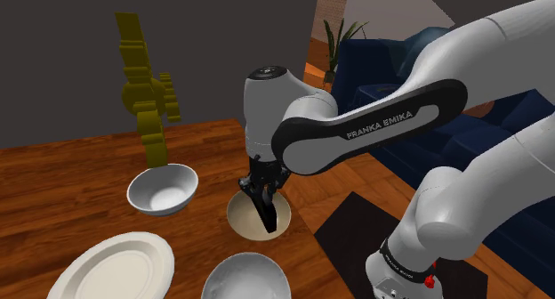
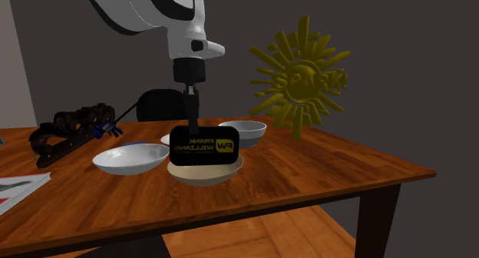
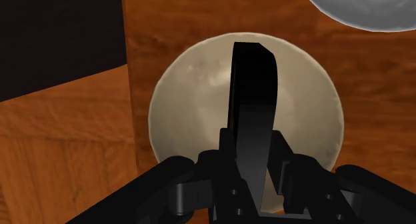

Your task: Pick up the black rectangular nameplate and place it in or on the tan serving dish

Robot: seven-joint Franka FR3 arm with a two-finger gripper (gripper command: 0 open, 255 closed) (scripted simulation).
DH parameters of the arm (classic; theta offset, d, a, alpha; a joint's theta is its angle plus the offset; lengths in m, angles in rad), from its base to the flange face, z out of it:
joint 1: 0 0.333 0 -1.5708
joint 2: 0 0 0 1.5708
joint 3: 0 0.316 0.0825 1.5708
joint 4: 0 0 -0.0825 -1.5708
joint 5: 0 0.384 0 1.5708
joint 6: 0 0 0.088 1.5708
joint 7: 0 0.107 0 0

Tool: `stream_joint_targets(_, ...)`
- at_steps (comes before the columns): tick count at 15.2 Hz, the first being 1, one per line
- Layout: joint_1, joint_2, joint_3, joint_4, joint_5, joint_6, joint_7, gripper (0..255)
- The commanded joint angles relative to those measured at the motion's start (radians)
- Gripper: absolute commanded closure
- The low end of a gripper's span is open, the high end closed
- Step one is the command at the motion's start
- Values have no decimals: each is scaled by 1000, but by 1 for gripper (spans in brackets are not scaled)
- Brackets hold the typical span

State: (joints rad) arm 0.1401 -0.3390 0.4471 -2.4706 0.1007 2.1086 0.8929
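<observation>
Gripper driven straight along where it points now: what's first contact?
The tan dish, directly below. The gripper is shut on the black nameplate, whose lower edge would likely touch the dish's inside before the gripper itself does. The gap's depth is unclear.

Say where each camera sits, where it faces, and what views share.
Shoulder view: beside the white arm, looking down over the brown wooden table; arm crosses it.
Second exterior view: low off the table's edge, facing the black gripper.
Wrist view: on the hand, looking down its fingers.
All share the black rectangular nameplate above the round tan serving dish.
</observation>
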Motion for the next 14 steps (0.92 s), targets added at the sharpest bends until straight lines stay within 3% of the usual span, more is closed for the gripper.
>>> stream_joint_targets(1, 0, 3, 1, -2, -1, 6, 1, 255)
stream_joint_targets(7, 0, 3, 1, -2, -1, 6, 1, 255)
stream_joint_targets(8, 0, 3, 1, -2, -1, 6, 1, 0)
stream_joint_targets(13, 0, 3, 1, -2, -1, 6, 1, 0)
stream_joint_targets(14, 1, -12, -4, 20, 2, -31, -3, 0)
